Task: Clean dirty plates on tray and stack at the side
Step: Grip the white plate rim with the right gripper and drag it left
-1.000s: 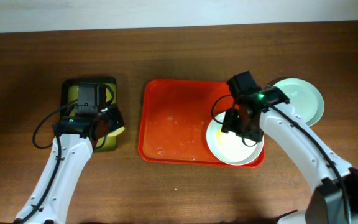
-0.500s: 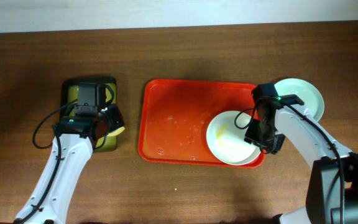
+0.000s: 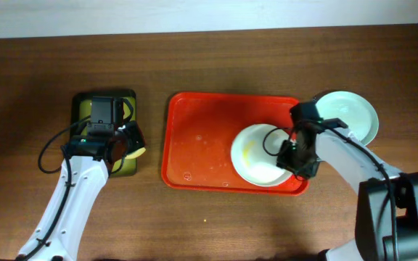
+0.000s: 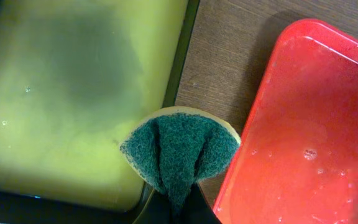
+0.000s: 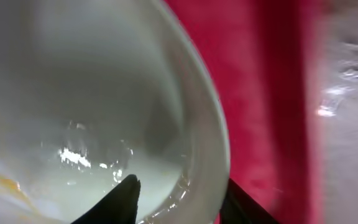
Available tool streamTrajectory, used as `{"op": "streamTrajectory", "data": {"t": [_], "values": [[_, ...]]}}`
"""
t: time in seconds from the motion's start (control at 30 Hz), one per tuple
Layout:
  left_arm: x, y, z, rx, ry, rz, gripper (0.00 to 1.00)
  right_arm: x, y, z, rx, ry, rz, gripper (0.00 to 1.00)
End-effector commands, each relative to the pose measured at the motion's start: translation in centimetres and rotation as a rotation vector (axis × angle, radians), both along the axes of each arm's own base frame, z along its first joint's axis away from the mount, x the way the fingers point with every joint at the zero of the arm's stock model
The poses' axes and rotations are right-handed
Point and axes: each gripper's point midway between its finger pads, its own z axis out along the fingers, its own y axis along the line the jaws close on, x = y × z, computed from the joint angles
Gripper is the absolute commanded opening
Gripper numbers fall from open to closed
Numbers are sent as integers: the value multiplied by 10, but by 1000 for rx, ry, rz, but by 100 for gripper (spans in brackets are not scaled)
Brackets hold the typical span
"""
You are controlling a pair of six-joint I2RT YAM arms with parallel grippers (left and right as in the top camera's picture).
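Observation:
A white plate [image 3: 256,154] with a yellow smear lies on the right part of the red tray [image 3: 202,138]. My right gripper [image 3: 294,156] is open and straddles the plate's right rim. In the right wrist view, one finger is inside the plate [image 5: 73,93] and the other is outside over the tray [image 5: 260,93], with the gripper [image 5: 180,186] at the rim. A pale mint green plate [image 3: 350,116] sits on the table right of the tray. My left gripper [image 4: 179,208] is shut on a green-and-yellow sponge [image 4: 179,149], also seen from overhead [image 3: 136,148], left of the tray.
A smaller black tray with a yellow-green inside [image 3: 85,109] stands left of the red tray, under my left gripper [image 3: 125,141]. The wrist view shows its inside [image 4: 73,93] beside the red tray's rim [image 4: 253,124]. Droplets speckle the red tray's floor.
My right gripper moved off the white plate to its right edge, then back left at the rim. The plate slid a little left on the tray. The left arm has not moved.

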Motion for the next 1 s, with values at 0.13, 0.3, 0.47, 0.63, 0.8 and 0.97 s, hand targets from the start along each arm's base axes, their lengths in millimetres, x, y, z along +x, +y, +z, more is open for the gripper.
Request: {"op": "streamTrajectory", "data": {"t": [0.13,0.3,0.47,0.63,0.8,0.97], "values": [[0,0,4,-12,-13,8,0,3,1,6,-56,-6,50,45],[0,0,4,-12,-13,8,0,18,1,5,-61,-70,47,48],[0,0,4,-13,-13,8,0,22,2,-7,-54,-79,16,41],[0,0,4,-12,-13,8,0,30,3,-25,-57,-73,-6,35],[3,0,5,-14,-26,8,0,45,29,-19,89,-132,11,4],[20,0,13,-13,-97,13,0,70,53,-11,116,-261,68,4]]}}
